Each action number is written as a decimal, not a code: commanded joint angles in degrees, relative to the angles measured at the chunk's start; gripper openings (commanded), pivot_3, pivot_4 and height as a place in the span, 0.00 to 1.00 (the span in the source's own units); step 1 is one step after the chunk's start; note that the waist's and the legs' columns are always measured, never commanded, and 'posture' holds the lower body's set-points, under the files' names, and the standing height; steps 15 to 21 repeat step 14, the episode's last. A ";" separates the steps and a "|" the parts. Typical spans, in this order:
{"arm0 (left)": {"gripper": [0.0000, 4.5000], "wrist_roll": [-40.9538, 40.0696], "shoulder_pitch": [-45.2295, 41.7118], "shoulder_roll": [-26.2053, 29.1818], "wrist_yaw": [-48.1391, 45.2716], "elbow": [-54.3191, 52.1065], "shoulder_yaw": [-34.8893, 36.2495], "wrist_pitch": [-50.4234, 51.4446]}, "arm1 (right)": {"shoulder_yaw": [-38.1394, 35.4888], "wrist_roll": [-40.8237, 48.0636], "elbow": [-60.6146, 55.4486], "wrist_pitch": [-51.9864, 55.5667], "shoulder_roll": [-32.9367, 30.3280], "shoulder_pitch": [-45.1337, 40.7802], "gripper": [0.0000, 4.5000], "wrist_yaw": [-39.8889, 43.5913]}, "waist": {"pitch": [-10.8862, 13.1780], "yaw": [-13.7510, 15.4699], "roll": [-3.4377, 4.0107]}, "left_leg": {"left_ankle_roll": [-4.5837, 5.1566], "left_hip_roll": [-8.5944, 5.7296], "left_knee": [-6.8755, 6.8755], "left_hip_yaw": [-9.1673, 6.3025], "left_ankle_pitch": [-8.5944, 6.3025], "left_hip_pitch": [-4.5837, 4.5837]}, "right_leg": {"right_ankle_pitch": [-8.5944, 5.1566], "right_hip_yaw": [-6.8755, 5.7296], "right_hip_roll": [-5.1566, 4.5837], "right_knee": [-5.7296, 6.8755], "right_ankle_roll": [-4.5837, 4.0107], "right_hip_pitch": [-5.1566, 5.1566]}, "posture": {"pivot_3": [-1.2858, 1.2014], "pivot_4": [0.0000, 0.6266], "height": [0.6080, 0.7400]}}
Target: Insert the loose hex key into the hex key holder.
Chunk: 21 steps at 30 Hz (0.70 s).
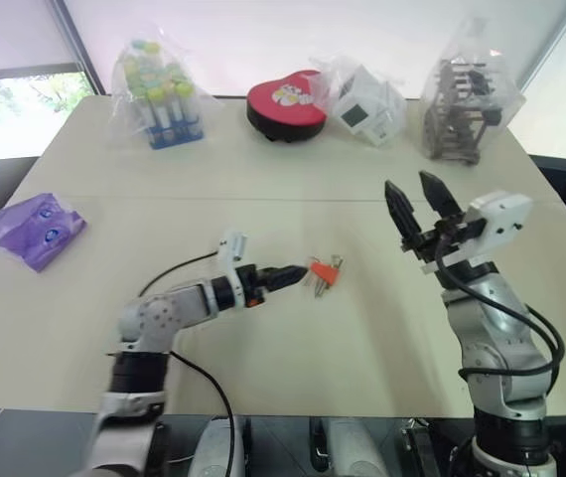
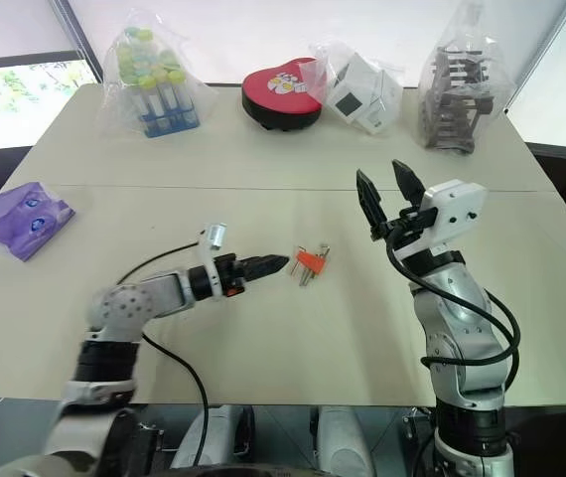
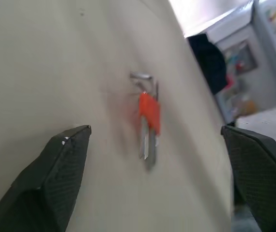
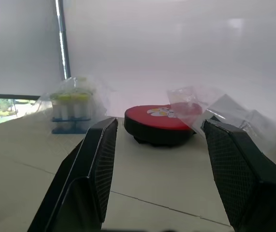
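Left hand (image 1: 298, 274) low over the counter (image 1: 263, 219), fingers spread wide in its wrist view, holding nothing; tips just short of the hex key holder (image 1: 327, 271). From the head views, those fingers look almost together, seen edge-on. Holder lying flat mid-counter, orange-red block with short metal keys poking out both ways. Same holder blurred in the left wrist view (image 3: 149, 114), lying between the two black fingers (image 3: 55, 179) but apart from both. One bent key end visible by the block's far edge there; cannot tell whether that is the loose hex key or one of the set.

Right hand (image 1: 414, 202) raised off the counter, fingers parted and pointing up and away, grasping nothing, touching nothing. Its wrist view looks between the fingers (image 4: 92, 179) at the red round box (image 4: 158, 124), the bagged rack of tubes (image 4: 71, 106) and a crumpled clear bag (image 4: 225, 113) along the far edge.

Head views add a purple bag (image 1: 33, 229) near the left edge and a bagged dark rack (image 1: 462, 104) at the far right.
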 commanded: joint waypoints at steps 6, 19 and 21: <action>0.99 2.28 1.66 14.28 -11.34 -9.77 0.35 -5.70 | -0.08 -1.04 4.00 3.74 -21.08 -1.46 0.64 19.91 | 0.01 0.63 0.00 | 0.00 -0.02 0.00 0.02 0.00 -0.05 | -0.10 -0.01 -0.07 -0.06 -0.17 0.00 | 0.52 0.24 1.00; 0.99 3.68 0.34 25.25 -21.37 -12.17 1.14 -11.64 | -0.52 -1.51 3.91 4.17 -42.86 3.01 0.64 41.52 | 0.05 0.65 -0.02 | 0.04 -0.02 0.00 0.07 -0.03 -0.07 | -0.11 -0.01 -0.07 -0.14 -0.17 0.00 | 0.52 0.24 1.00; 0.99 3.68 0.34 25.25 -21.37 -12.17 1.14 -11.64 | -0.52 -1.51 3.91 4.17 -42.86 3.01 0.64 41.52 | 0.05 0.65 -0.02 | 0.04 -0.02 0.00 0.07 -0.03 -0.07 | -0.11 -0.01 -0.07 -0.14 -0.17 0.00 | 0.52 0.24 1.00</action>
